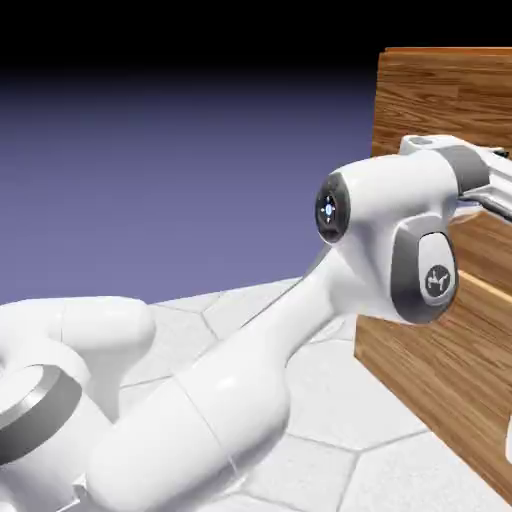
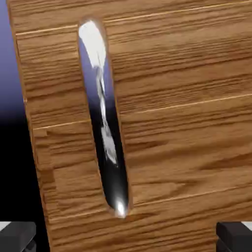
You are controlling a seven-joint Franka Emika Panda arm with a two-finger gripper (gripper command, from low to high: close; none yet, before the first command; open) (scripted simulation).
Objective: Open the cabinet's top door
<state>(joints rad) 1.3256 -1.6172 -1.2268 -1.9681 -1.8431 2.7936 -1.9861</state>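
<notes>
Facing the wood-grain top door [image 2: 187, 123] with the pincer [image 2: 126, 236] spread wide, and holding nothing between the fingertips [image 2: 17, 237]. Shows only the ends of both fingers, cut off by the hand view's bottom edge. See the silver handle [image 2: 104, 118] ahead of the pincer, slim, mirror-bright and slightly slanted, in sight from end to end and apart from both tips. Cannot tell how deep a space lies between handle and tips. Find the door's side edge beyond the handle, toward the hand view's left, with blue-violet and black backdrop past it. Lose the door's other edges outside the hand view.

In the exterior view, see the cabinet [image 1: 425, 400] beyond the arm [image 1: 250, 390], cut off at the exterior view's right. Lose the pincer there too, past the same edge. Make out neither handle nor fingertips. Note pale hexagonal floor tiles [image 1: 330, 400] below the pincer's level.
</notes>
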